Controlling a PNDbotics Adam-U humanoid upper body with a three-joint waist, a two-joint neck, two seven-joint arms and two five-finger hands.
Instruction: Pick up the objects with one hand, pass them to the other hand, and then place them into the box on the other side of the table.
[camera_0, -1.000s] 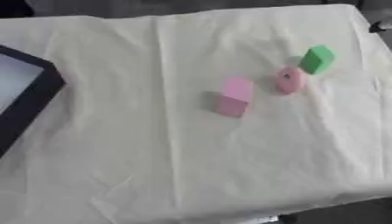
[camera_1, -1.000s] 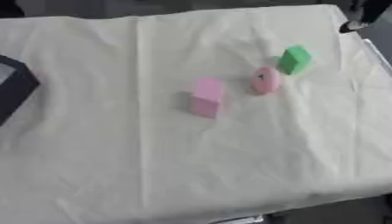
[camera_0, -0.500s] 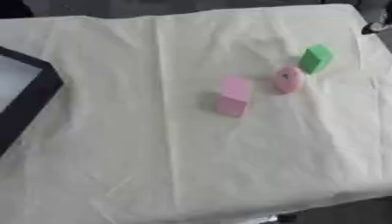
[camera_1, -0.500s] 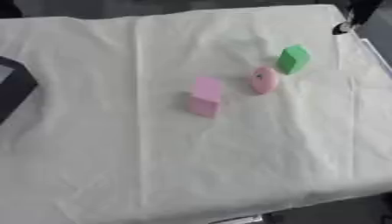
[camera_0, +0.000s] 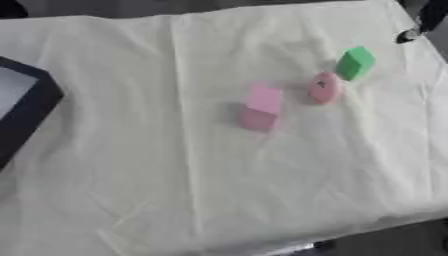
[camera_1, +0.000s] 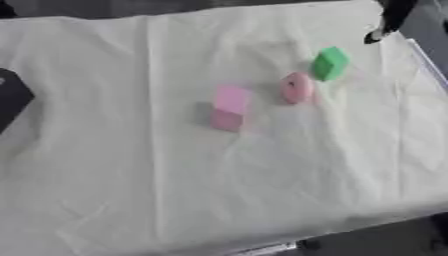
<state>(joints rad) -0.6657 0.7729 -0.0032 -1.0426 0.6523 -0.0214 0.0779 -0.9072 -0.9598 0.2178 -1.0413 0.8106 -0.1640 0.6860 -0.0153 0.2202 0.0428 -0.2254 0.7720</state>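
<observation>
Table: cream cloth, creased, covering the whole work surface.

Pink block: lying near the middle of the cloth, standing apart from the other pieces.

Pink round piece: sitting just to the right of the pink block and slightly farther away, near the green block.

Green block: resting toward the far right of the cloth, just beyond the pink round piece.

Box: dark-rimmed, pale inside, lying at the left edge of the table, well apart from all three pieces.

Right hand: showing only as a dark shape entering at the upper right corner, hanging beyond the green block and touching nothing; whether its fingers are straight or curled cannot be told.
</observation>
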